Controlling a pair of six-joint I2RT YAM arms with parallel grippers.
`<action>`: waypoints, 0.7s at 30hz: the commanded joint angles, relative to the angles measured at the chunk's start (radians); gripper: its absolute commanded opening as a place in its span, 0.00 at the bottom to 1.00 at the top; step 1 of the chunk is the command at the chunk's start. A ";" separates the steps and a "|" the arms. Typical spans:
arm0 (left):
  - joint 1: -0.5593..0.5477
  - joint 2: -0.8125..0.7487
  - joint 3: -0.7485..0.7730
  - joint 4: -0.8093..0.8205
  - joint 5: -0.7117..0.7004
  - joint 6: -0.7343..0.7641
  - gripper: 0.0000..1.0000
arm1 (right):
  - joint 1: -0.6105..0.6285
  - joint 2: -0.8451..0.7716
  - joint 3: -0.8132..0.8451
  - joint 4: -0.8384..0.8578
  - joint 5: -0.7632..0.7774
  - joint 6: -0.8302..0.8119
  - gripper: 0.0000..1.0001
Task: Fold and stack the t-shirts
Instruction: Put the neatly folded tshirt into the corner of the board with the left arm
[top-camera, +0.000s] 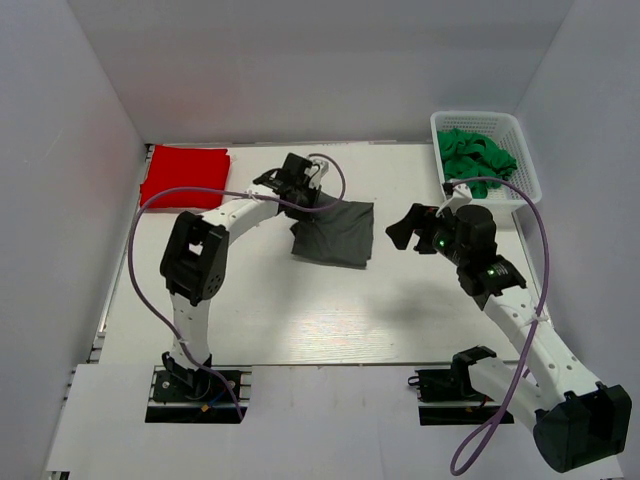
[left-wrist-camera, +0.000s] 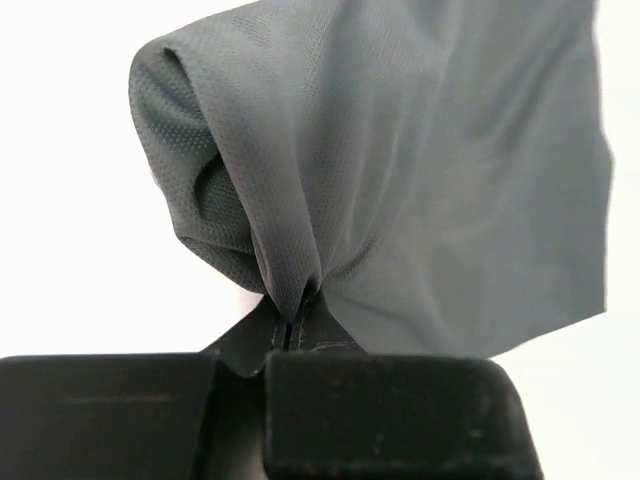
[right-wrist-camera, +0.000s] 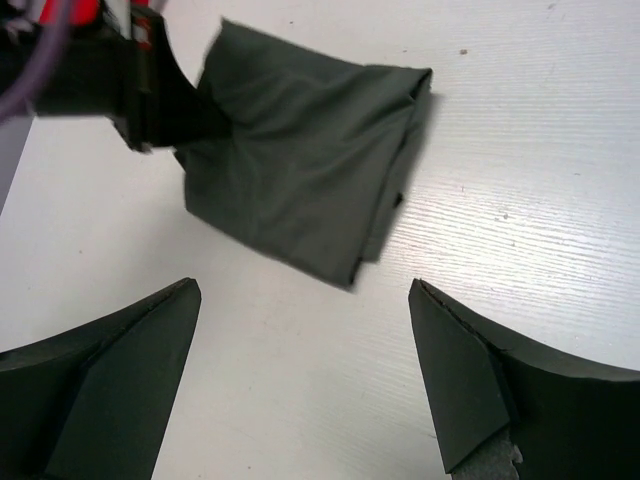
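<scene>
Jaws of left gripper (left-wrist-camera: 292, 325) are pinched shut on a bunched edge of the dark grey t-shirt (left-wrist-camera: 430, 170), cloth gathering into the pinch and fanning out from it. From top view, left gripper (top-camera: 316, 203) is at the shirt's far-left corner. Grey t-shirt (top-camera: 335, 235) sits folded mid-counter, slightly toward the far side. Can't tell how much of it is off the surface. Jaws of right gripper (top-camera: 402, 230) are spread wide, nothing between them, just right of the grey shirt and pointing at it, not touching. In the right wrist view, right gripper (right-wrist-camera: 302, 288) frames the grey shirt (right-wrist-camera: 310, 170). Red t-shirt (top-camera: 185, 177) lies folded flat at the far-left corner of the counter (top-camera: 300, 310), well apart from the grey one. White basket (top-camera: 478, 116) at far right holds green cloth (top-camera: 475, 155).
</scene>
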 joint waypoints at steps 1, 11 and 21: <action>0.021 -0.100 0.104 -0.085 -0.072 0.211 0.00 | -0.002 -0.009 -0.010 0.007 0.011 -0.013 0.90; 0.130 -0.129 0.201 -0.119 -0.138 0.446 0.00 | -0.009 0.008 0.005 0.001 0.013 0.002 0.90; 0.291 -0.169 0.215 -0.116 -0.147 0.598 0.00 | -0.008 0.056 0.021 -0.003 -0.033 0.048 0.90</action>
